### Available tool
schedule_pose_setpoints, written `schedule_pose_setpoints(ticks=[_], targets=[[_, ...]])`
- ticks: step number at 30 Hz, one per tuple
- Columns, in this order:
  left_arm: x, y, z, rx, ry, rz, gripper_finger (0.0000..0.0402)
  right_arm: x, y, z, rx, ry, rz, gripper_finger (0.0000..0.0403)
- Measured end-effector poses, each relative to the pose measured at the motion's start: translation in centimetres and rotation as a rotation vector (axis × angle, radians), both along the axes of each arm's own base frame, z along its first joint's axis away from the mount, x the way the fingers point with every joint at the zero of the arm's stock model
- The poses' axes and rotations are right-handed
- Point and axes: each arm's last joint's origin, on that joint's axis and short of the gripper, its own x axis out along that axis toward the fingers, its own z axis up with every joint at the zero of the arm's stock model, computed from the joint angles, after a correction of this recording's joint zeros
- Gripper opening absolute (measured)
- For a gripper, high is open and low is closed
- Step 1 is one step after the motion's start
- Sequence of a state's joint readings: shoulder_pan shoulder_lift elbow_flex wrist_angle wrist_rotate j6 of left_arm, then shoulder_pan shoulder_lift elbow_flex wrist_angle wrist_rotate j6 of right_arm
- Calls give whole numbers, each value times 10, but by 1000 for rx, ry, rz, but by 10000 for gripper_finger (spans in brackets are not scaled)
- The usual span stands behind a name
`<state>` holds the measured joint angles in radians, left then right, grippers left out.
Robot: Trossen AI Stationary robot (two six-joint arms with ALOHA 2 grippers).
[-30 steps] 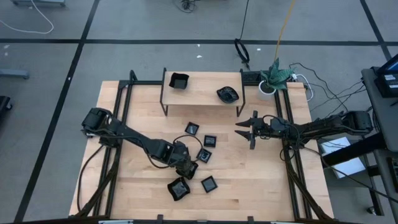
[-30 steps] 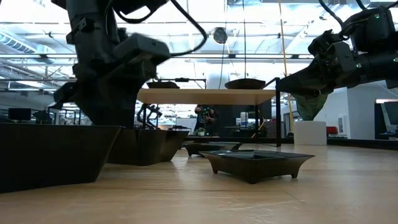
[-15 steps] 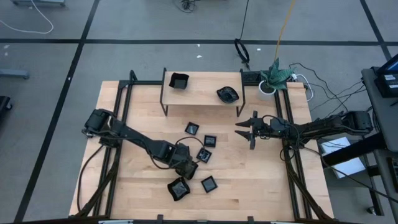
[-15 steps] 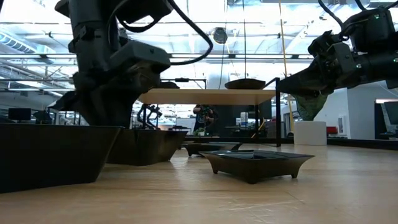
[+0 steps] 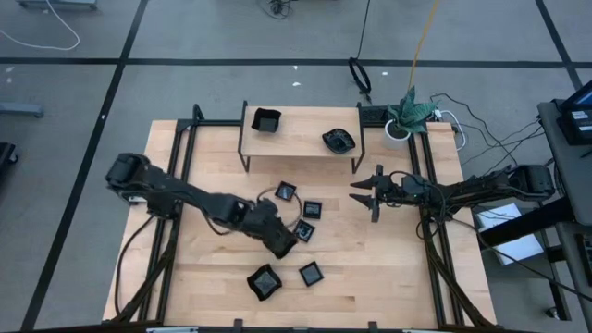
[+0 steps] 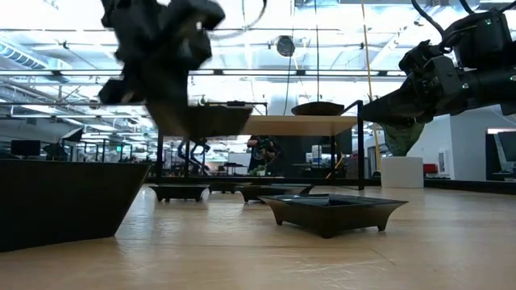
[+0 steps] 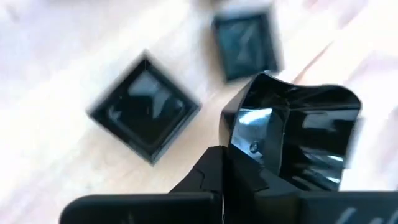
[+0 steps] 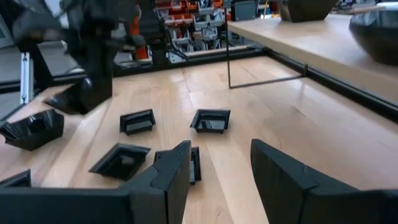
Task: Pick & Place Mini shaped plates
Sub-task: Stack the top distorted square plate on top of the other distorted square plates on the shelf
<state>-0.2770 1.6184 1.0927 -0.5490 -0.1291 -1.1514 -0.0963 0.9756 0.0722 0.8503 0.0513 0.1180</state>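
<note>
I see left gripper (image 5: 280, 242) at frame centre, pinching black dish (image 7: 298, 140) clear of table (image 5: 388, 268). Other dishes (image 5: 311, 274) scattered nearby. Right gripper (image 5: 356, 191) waits centre-right, fingers spread, empty.

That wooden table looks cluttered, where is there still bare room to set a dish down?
Bare wood lies along the table's left side and between the shelf's two dishes. The middle is crowded with small plates around the left gripper.
</note>
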Motion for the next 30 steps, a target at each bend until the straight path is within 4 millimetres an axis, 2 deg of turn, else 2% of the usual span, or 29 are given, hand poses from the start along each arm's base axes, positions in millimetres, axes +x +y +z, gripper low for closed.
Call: schedule_pose_setpoints(ticks=[6, 14, 19, 22, 24, 27, 30], targets=[[-22, 31, 62, 90, -237, 46, 4, 0, 0, 1, 1, -10, 0, 157], [-69, 103, 150, 246, -687, 150, 4, 0, 0, 1, 0, -11, 0, 157], [-105, 150, 197, 259, -925, 85, 9, 0, 0, 1, 0, -13, -1, 157], [-127, 177, 227, 290, -970, 169, 4, 0, 0, 1, -1, -13, -2, 157], [-135, 193, 245, 304, -961, 209, 5, 0, 0, 2, -2, -16, -3, 157], [-140, 218, 262, 281, -883, 253, 6, 0, 0, 2, -9, -22, -3, 157], [-136, 245, 272, 262, -788, 311, 3, 0, 0, 3, -13, -28, -3, 157]])
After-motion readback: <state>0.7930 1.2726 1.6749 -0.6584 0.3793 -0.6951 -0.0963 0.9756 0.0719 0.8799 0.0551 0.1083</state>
